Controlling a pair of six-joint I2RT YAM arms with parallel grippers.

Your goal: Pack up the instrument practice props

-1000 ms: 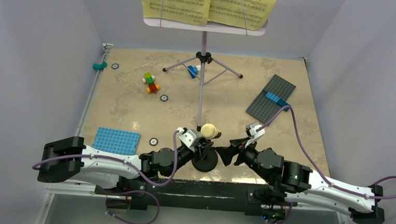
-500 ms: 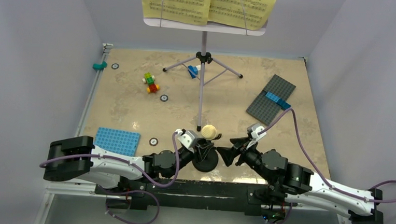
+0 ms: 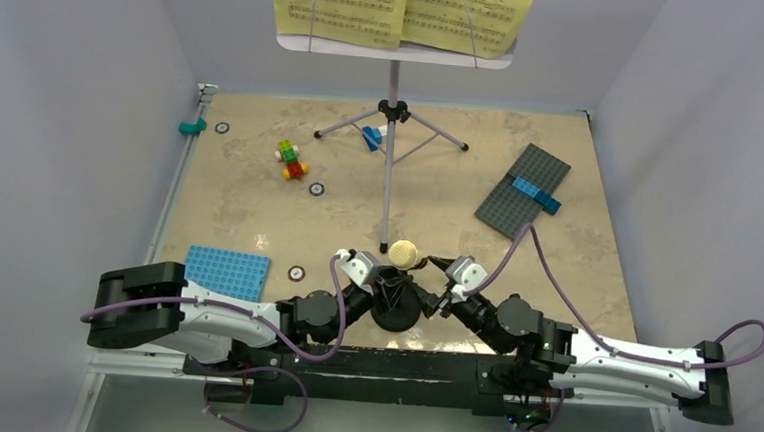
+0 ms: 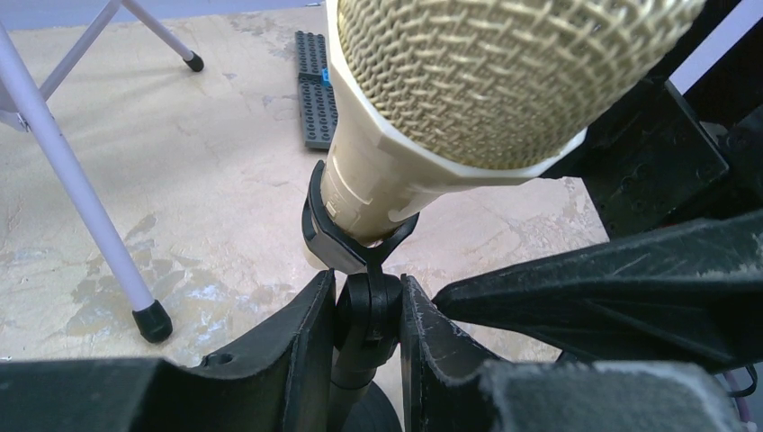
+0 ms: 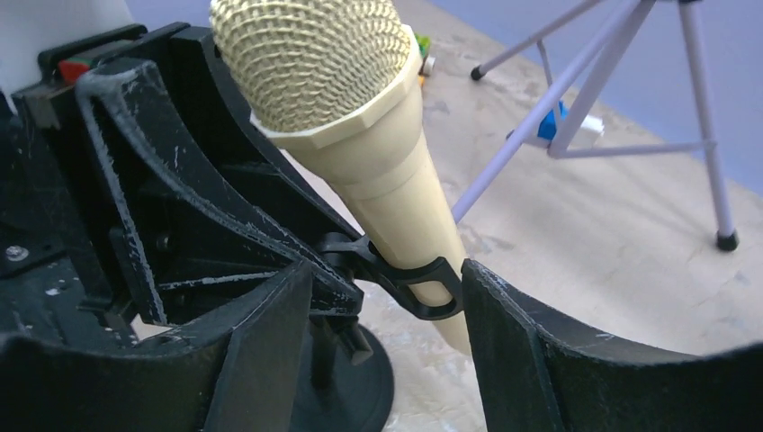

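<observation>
left pincer (image 3: pixel 388 289) sat low at the near edge of the desk (image 3: pixel 249 203) in the top view, its fingers against the post of the black mic stand (image 3: pixel 395 314). right pincer (image 3: pixel 433 284) faced it from the other side, jaws spread. the cream microphone (image 3: pixel 403 252) stood in that stand between the two. at the far edge rose the music stand (image 3: pixel 388 166), with yellow sheet music (image 3: pixel 400 12) on its tray. a blue baseplate (image 3: pixel 224 272) lay beside the left arm, a grey baseplate (image 3: pixel 522 190) lay off to the right, and small bricks (image 3: pixel 290 160) lay left of the tripod legs.

from the left wrist, the left pincer (image 4: pixel 367 337) was clamped on the mic stand's post, one finger touching each side just below the clip (image 4: pixel 346 238). the microphone (image 4: pixel 432 108) tilted up out of the clip, its mesh head filling the top of the view.

from the right wrist, the right pincer (image 5: pixel 382 351) was apart, its fingers (image 5: pixel 540 360) straddling the clip (image 5: pixel 418 286) and the microphone's handle. one finger sat just beside the clip's end; whether it touched could not be told. the stand's round base (image 5: pixel 355 389) rested on the desk below.
</observation>
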